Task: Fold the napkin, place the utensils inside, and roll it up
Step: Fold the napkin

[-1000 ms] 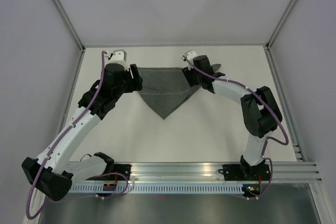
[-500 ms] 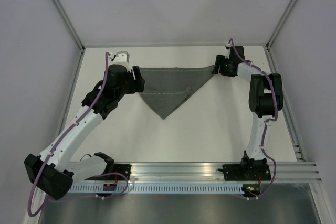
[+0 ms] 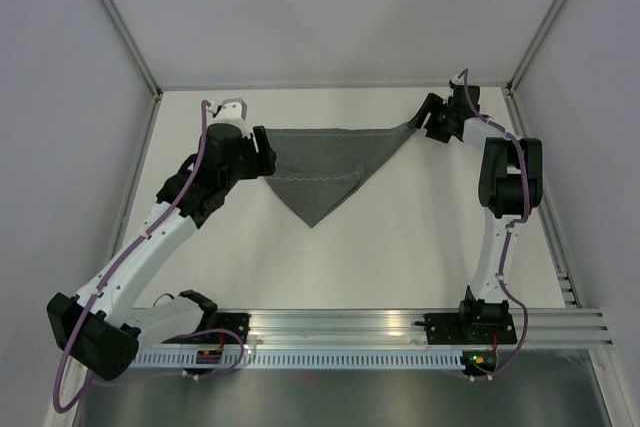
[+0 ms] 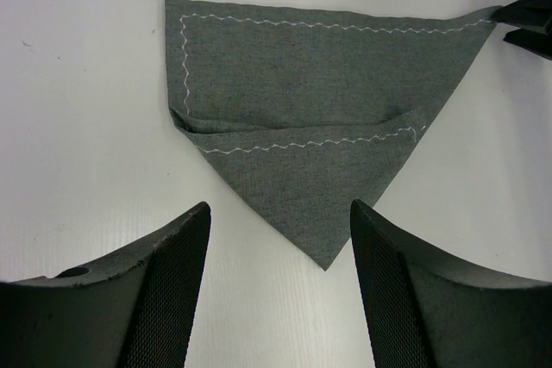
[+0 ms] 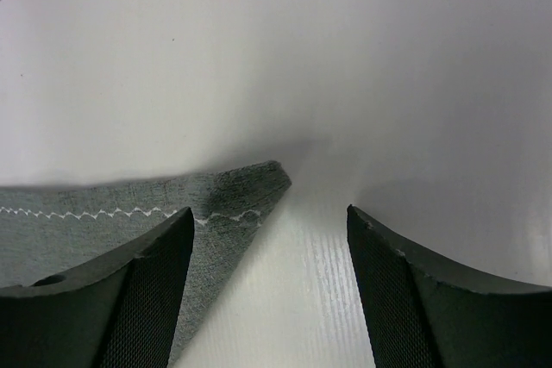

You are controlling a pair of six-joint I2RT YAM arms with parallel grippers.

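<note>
White tabletop (image 3: 400,247), matt and bare around the cloth; pale panel walls (image 3: 330,7) on the left, far and right sides, with metal posts in the far corners; slotted aluminium rail (image 3: 340,327) along the near edge, both arm bases bolted to it; purple cables run along each arm.

Napkin (image 3: 322,165) lies flat on the far half of the table, folded to a triangle; long edge to the far side, point toward the near side; a second hem line crosses it midway, where one layer overlaps another; lighter zigzag stitching shows along the hems.

Left gripper (image 3: 262,150) sits at the napkin's left corner; in the left wrist view its jaws stand wide apart, released, with the near point of the triangle showing between the fingers (image 4: 172,282); nothing grasped; whether the fingers touch the cloth, cannot tell.

Right gripper (image 3: 426,125) sits at the napkin's right corner, near the far right corner of the table; jaws spread, released; in the right wrist view the corner of the cloth (image 5: 233,200) lies in the gap, just beside the left-hand finger (image 5: 147,290) and apart from the other; a soft shadow lies on the table at the tip; not pinched.

Napkin stretches between the two grippers, its long edge running from one to the other.
</note>
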